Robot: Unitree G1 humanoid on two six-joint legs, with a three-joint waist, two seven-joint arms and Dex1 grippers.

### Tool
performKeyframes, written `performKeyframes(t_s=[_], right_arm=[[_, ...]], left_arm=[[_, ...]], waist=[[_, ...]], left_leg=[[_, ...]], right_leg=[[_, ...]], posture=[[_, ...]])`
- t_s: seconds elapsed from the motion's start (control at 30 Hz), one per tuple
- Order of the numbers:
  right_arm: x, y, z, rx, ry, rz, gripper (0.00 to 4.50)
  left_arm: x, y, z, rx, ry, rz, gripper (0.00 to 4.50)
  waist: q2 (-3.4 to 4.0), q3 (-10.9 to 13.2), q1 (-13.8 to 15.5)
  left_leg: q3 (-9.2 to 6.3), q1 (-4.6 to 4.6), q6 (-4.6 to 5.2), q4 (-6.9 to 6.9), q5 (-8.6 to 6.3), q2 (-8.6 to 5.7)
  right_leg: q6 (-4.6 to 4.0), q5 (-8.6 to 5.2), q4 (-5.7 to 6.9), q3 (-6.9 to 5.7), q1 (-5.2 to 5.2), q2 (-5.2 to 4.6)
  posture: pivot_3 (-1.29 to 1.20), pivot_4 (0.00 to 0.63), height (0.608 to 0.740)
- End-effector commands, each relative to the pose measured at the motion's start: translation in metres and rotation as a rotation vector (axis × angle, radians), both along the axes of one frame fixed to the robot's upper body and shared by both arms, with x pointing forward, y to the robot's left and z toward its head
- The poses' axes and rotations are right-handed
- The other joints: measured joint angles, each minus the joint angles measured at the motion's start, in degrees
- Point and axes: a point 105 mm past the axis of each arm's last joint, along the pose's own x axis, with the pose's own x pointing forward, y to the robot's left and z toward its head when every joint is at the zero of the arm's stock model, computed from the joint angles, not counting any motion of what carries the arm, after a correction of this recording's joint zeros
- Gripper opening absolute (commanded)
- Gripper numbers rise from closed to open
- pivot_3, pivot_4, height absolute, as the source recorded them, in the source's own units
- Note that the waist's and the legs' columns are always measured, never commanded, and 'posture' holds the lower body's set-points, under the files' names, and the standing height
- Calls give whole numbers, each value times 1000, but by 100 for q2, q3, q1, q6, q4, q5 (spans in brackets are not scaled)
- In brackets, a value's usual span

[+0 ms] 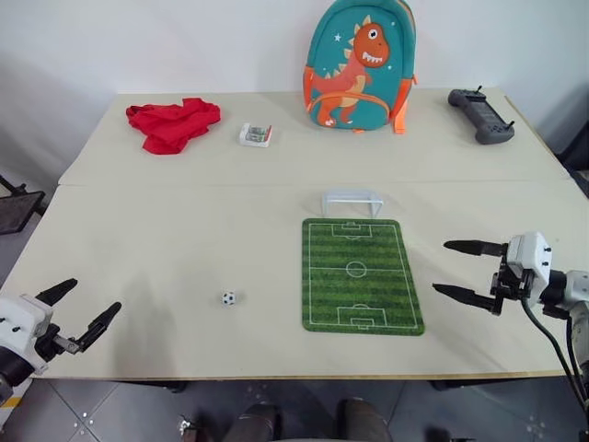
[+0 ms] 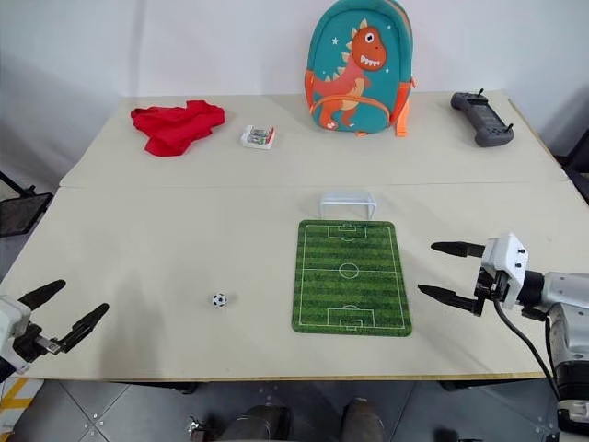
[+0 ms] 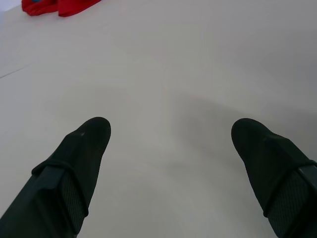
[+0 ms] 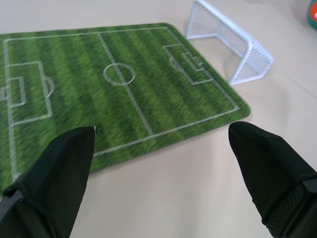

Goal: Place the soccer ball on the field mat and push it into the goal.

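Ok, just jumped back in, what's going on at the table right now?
Nothing is held yet. The soccer ball sits on the bare table, left of the field mat, not on it. The goal stands at the mat's far end. The left gripper hovers open near the table's front left edge, some way from the ball. The right gripper is open too, just right of the mat and pointing toward it.
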Motion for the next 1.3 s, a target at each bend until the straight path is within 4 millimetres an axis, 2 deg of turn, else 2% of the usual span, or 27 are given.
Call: performKeyframes(t_s=[0.03, 0.13, 0.2, 0.33, 0.4, 0.47, 0.57, 0.73, 0.83, 0.9, 0.93, 1.0, 1.1, 1.23, 1.3], right_arm=[[-3, 1, 8, 31, -51, 48, 4500], [-4, 5, 10, 67, -56, 65, 4500], [-14, 14, 18, 132, -92, 153, 4500], [-34, 28, 34, 274, -142, 273, 4500], [-44, 35, 37, 305, -153, 333, 4500], [-50, 38, 38, 313, -164, 359, 4500], [-50, 38, 37, 306, -164, 358, 4500], [-47, 29, 31, 241, -155, 326, 4500], [-44, 20, 31, 205, -144, 298, 4500], [-43, 15, 29, 183, -135, 282, 4500], [-43, 12, 27, 167, -116, 271, 4500], [-44, 9, 24, 151, -92, 260, 4500], [-45, 11, 22, 154, -87, 266, 4500], [-48, 15, 20, 158, -89, 279, 4500], [-50, 16, 19, 166, -95, 274, 4500]], left_arm=[[-1, 2, 11, 14, -23, -11, 4465], [0, 2, 9, 4, -13, -19, 4465], [-4, 1, 8, 12, 3, -59, 4465], [-13, 16, 5, 47, 78, -125, 4465], [-26, 28, -4, -12, 217, -150, 4465], [-27, 34, -1, 5, 216, -158, 4465], [-22, 27, 8, 9, 185, -209, 4465], [-5, -24, 15, -55, 179, -404, 4465], [7, -65, 22, -110, 203, -524, 4465], [7, -92, 21, -80, 242, -636, 4465], [16, -112, 19, -80, 234, -686, 4465], [33, -139, 18, -83, 199, -721, 4465], [50, -163, 8, -53, 202, -725, 4465], [56, -167, -14, 41, 308, -705, 4465], [59, -170, -13, 47, 298, -708, 4465]], waist=[[0, 0, -7], [0, 0, -23], [0, 0, -19], [1, 0, -9], [1, 1, 0], [3, 1, -1], [2, 2, 5], [2, 2, 111], [2, 2, 144], [2, 2, 138], [2, 2, 129], [4, 1, 151], [3, 1, 139], [3, 1, 60], [4, 1, 68]], left_leg=[[5, 1, -1, -1, 0, 3], [12, 4, -5, -1, -4, 11], [18, 3, -5, -2, -4, 11], [22, 4, -8, -6, -7, 20], [25, 3, -8, -6, -8, 20], [29, 3, -5, -9, -13, 22], [53, 5, 1, -6, -16, 19], [69, 5, 3, -4, -17, 20], [73, 4, 3, -3, -16, 21], [76, 2, 3, -2, -16, 21], [87, 1, 3, -5, -16, 21], [100, 0, 3, -6, -16, 24], [112, -1, -1, 2, -18, 38], [147, 3, -12, -1, -30, 76], [150, 6, -18, -1, -34, 88]], right_leg=[[0, 0, 0, 5, -2, 3], [-1, 0, -2, 13, -3, 10], [0, 0, -1, 20, -8, 10], [-2, 1, 0, 27, -13, 18], [-2, 1, 1, 33, -19, 18], [-2, 0, 5, 47, -25, 21], [-2, 1, 12, 79, -33, 21], [0, 2, 25, 101, -47, 24], [0, 2, 30, 110, -50, 23], [1, 2, 33, 115, -56, 26], [1, 2, 36, 117, -64, 26], [3, 3, 42, 122, -72, 28], [3, 5, 43, 130, -75, 49], [-2, 11, 44, 160, -87, 88], [-5, 11, 40, 162, -91, 98]], posture=[[0, 150, 740], [0, 150, 740], [0, 150, 740], [0, 150, 740], [0, 150, 740], [0, 150, 740], [0, 150, 740], [0, 150, 740], [0, 150, 740], [0, 150, 740], [0, 150, 740], [0, 150, 740], [0, 150, 740], [0, 150, 740], [0, 150, 740]])
